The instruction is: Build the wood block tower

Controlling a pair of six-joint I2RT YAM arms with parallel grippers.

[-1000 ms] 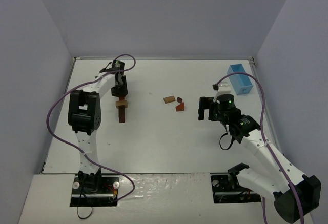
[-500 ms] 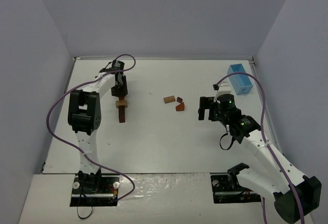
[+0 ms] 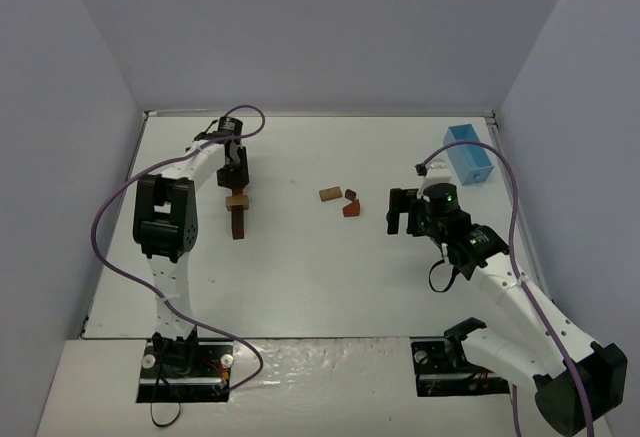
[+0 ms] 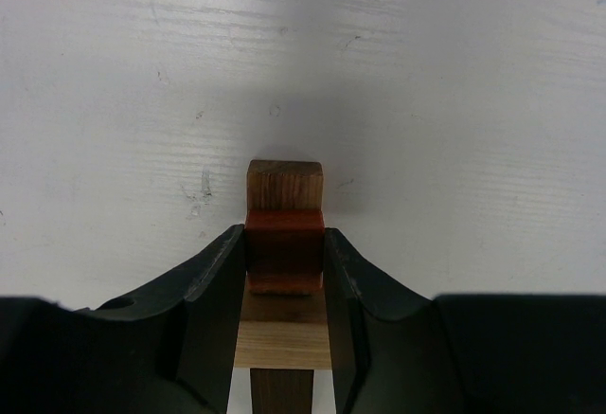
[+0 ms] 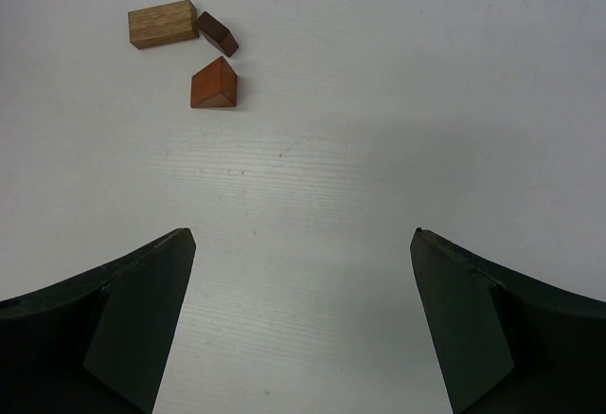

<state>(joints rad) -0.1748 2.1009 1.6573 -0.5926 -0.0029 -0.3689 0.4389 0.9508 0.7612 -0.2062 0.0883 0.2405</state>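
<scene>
Left wrist view: the left gripper [image 4: 284, 236] is clamped on a reddish-brown block [image 4: 284, 261] near the top of the wood block tower [image 3: 237, 219]. Right of the tower lie 3 loose wood blocks [image 3: 340, 200]; farther right of it, the right gripper [image 3: 401, 213] hovers with jaws spread wide, holding nothing.
</scene>
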